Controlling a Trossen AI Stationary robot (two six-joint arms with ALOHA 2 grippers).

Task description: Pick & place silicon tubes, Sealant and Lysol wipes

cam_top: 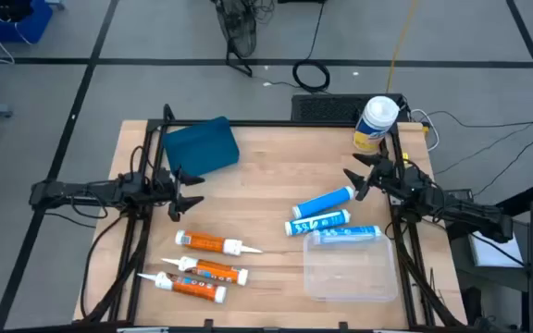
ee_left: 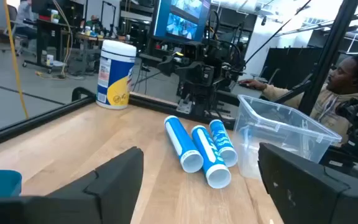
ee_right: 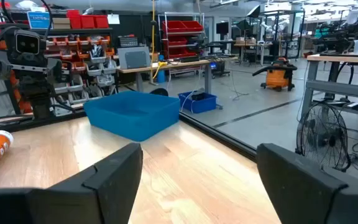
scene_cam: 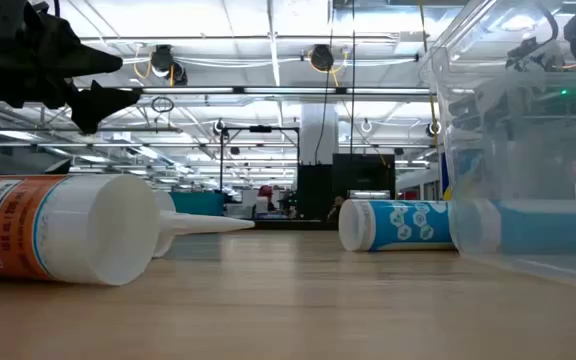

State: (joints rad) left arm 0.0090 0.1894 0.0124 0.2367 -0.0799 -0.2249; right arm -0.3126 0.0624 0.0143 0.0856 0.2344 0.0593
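Three orange-and-white tubes (cam_top: 206, 268) lie flat at the table's near left; one shows at the left of the low view (scene_cam: 63, 228). Three blue tubes (cam_top: 327, 215) lie side by side at centre right, next to a clear bin (cam_top: 350, 268); the left wrist view shows them too (ee_left: 194, 148). The Lysol wipes canister (cam_top: 375, 123), yellow label and white lid, stands upright at the far right corner and shows in the left wrist view (ee_left: 115, 74). My left gripper (cam_top: 190, 191) is open and empty at the left edge. My right gripper (cam_top: 359, 178) is open and empty near the canister.
A blue bin (cam_top: 202, 146) sits at the far left, also in the right wrist view (ee_right: 132, 115). A black metal frame (cam_top: 276, 123) borders the table. A seated person (ee_left: 347, 81) shows beyond the table's right side. Bare wood lies in the middle (cam_top: 266, 185).
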